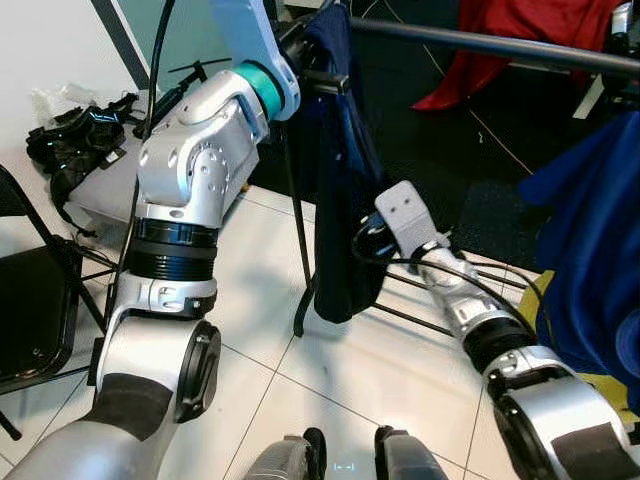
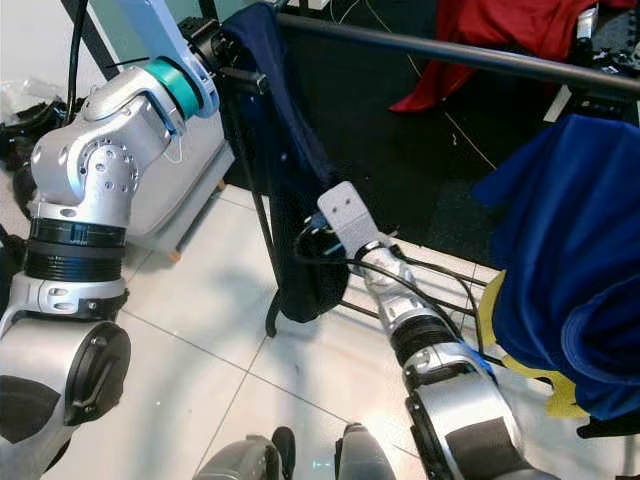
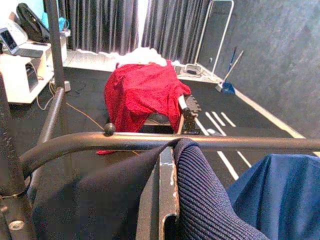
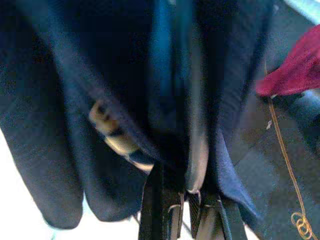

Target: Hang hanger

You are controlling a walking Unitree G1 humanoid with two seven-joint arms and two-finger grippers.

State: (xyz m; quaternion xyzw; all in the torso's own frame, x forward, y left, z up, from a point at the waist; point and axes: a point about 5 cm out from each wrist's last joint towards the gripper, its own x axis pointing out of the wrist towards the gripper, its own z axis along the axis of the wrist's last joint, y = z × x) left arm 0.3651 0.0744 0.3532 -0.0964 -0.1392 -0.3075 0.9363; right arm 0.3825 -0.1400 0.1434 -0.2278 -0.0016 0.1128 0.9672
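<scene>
Hanging is still under way: your left hand (image 3: pixel 167 200) is clamped on the navy garment (image 1: pixel 340 200) at the rail's (image 1: pixel 480 42) end. Your right hand (image 4: pixel 182 210) pinches its lower fabric; next, release once it hangs securely.

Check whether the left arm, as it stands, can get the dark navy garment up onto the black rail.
Probably yes. The left gripper is already raised at the black rail, with the dark navy garment draped at rail height beside it. Nothing blocks the way; the bright blue garment hangs further along.
</scene>
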